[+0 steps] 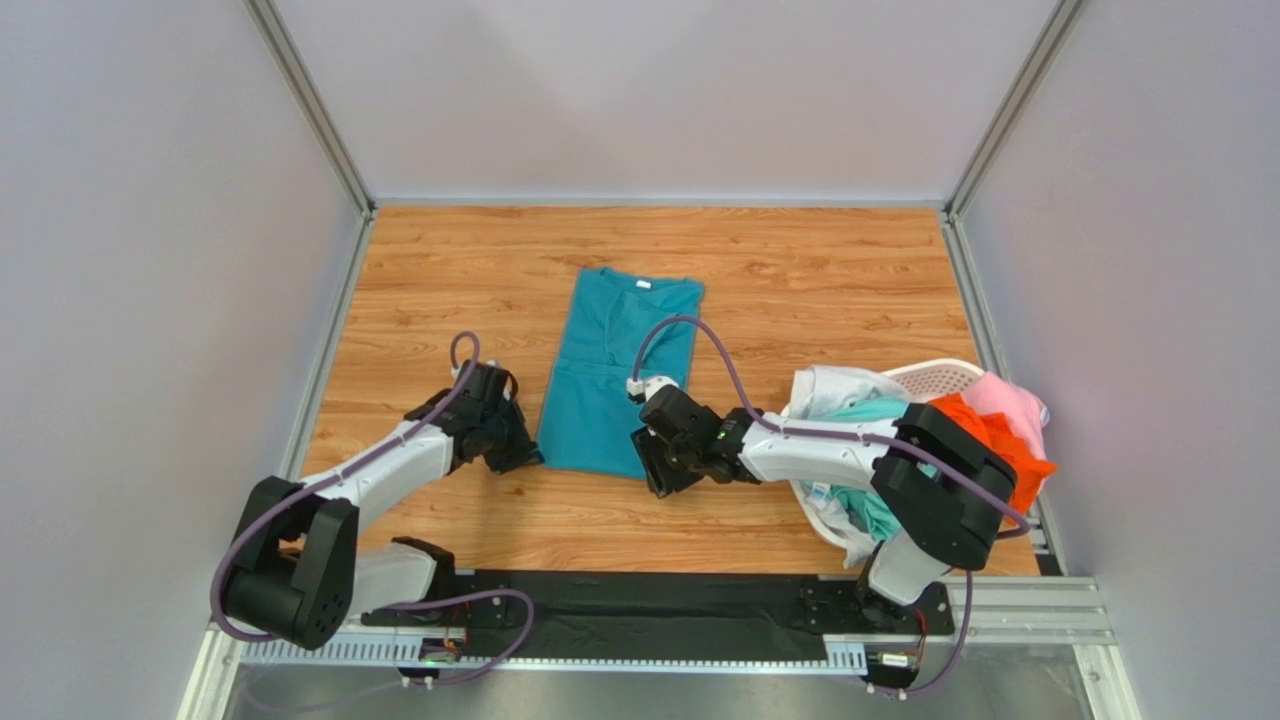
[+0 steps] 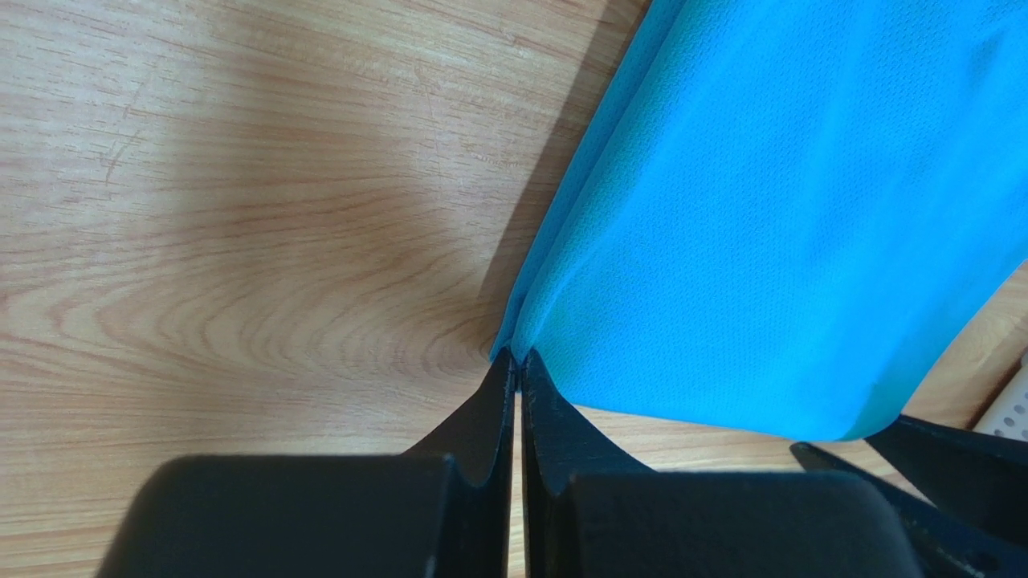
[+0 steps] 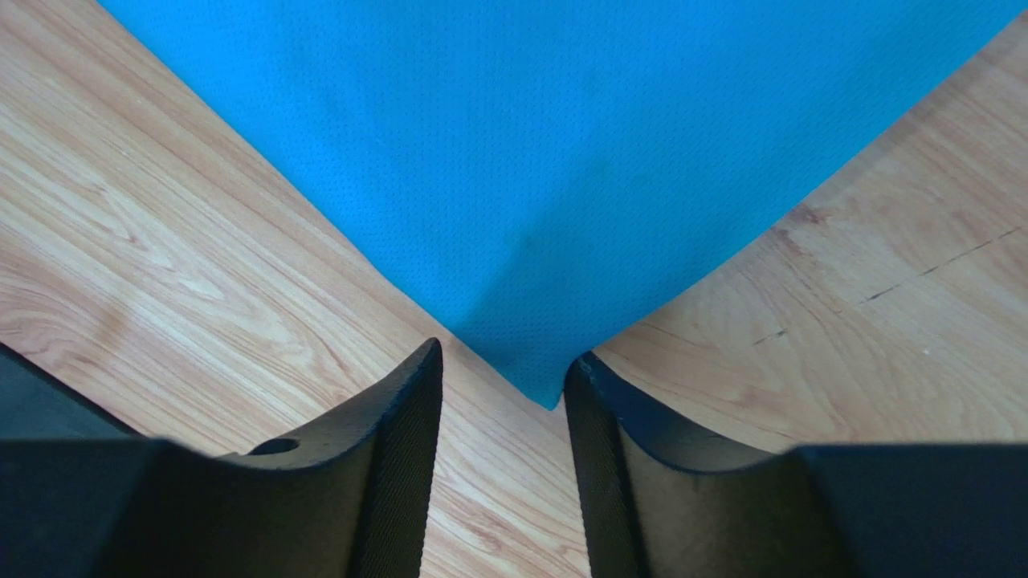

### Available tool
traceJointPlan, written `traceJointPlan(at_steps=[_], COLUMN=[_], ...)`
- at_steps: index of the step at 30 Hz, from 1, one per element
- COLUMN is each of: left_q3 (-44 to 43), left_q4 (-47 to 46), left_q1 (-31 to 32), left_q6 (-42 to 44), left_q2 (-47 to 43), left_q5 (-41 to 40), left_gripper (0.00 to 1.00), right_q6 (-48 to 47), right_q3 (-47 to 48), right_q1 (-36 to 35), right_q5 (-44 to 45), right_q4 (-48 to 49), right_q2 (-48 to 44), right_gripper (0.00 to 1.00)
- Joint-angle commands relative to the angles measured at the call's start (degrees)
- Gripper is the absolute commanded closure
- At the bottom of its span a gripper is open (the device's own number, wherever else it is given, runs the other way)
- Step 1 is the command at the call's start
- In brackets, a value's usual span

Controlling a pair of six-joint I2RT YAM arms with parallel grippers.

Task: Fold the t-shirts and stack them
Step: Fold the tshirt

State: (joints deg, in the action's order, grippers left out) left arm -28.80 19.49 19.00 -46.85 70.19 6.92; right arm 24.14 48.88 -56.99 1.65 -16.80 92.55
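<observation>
A deep teal-blue t-shirt (image 1: 616, 368), folded lengthwise, lies flat in the middle of the wooden table. My left gripper (image 1: 519, 455) sits at its near left corner. In the left wrist view the left gripper (image 2: 517, 355) is shut, with the corner of the teal cloth (image 2: 784, 217) pinched at its tips. My right gripper (image 1: 657, 465) is at the near right corner. In the right wrist view the right gripper (image 3: 501, 361) stands open, low over the wood, with the corner tip of the teal shirt (image 3: 543, 157) just between its fingertips.
A white perforated laundry basket (image 1: 939, 372) stands at the right edge behind my right arm, holding an orange t-shirt (image 1: 999, 443), a pink one (image 1: 1007, 402), a white one (image 1: 834, 393) and a mint one (image 1: 872, 503). Grey walls enclose the table (image 1: 842, 285).
</observation>
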Motion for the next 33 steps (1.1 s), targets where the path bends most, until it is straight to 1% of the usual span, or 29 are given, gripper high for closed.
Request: traceJointPlan(at_steps=[1,2,5,8,9,10,12,14,15,16,18,19,22,24,27,31,33], left_q3=[0.67,0.67,0.76,0.85,0.76,0.76,0.93,0.76,0.50,0.15,-0.55,-0.82,-2.93,-4.68,-7.14,-9.87,-11.19], left_q4=[1.70,2.04,2.92,5.28,6.17,6.96,10.12,14.06,16.61,16.64,19.53,20.32,23.49,25.25,27.27,28.68,28.50], left_q1=[-0.11,-0.11,-0.11,-0.11,-0.11,-0.11,-0.11,-0.11,-0.11,-0.11,-0.11,-0.11,-0.11,-0.02,-0.11,-0.11,-0.11], left_q6=[-0.08,-0.17,-0.43,-0.78,-0.79,-0.87,-1.31,-1.75,-1.93,-2.02,-1.67,-1.67,-1.66,-1.67,-1.58,-1.32,-0.79], left_q2=[-0.85,-0.93,-2.16,-5.32,-6.37,-9.26,-12.87,-18.84,-23.13,-25.09,-29.04,-32.28,-37.04,-38.90,-41.54,-43.56,-43.48], left_q5=[-1.03,-1.03,-1.03,-0.94,-0.68,-0.59,-1.37,-2.52,-3.48,-3.84,-4.11,-4.11,-3.14,-3.05,-4.36,-5.86,-6.30], left_gripper=[1.00,1.00,1.00,1.00,1.00,1.00,1.00,1.00,1.00,1.00,1.00,1.00,1.00,1.00,1.00,1.00,1.00], right_q6=[0.73,0.99,1.00,1.08,1.26,1.52,1.70,1.61,1.35,1.17,0.47,0.03,-0.41,-0.24,0.55,2.22,3.19], right_q3=[0.42,0.51,0.86,1.39,1.48,1.74,2.18,2.71,2.80,2.80,3.50,3.85,6.39,7.54,8.59,9.04,9.04], right_q1=[-0.84,-0.84,-1.89,-3.56,-3.83,-4.18,-4.27,-4.27,-4.18,-4.09,-4.18,-4.18,-4.18,-4.18,-4.18,-4.18,-4.09], right_q5=[2.74,2.74,3.01,3.01,2.40,0.74,-2.60,-7.17,-10.84,-12.97,-17.71,-20.87,-25.45,-29.83,-33.89,-36.89,-36.55], right_q4=[0.27,-0.25,-2.44,-5.08,-5.78,-6.40,-8.42,-10.26,-10.97,-10.98,-11.94,-12.29,-15.01,-15.02,-14.76,-13.70,-13.35], right_q2=[1.67,1.49,0.09,-2.10,-2.81,-3.34,-5.61,-7.64,-9.83,-10.89,-12.83,-14.23,-15.47,-16.00,-17.40,-19.25,-20.13], right_gripper=[0.62,0.73,0.89,0.97,0.98,0.99,1.00,1.00,1.00,1.00,1.00,1.00,1.00,1.00,1.00,1.00,1.00])
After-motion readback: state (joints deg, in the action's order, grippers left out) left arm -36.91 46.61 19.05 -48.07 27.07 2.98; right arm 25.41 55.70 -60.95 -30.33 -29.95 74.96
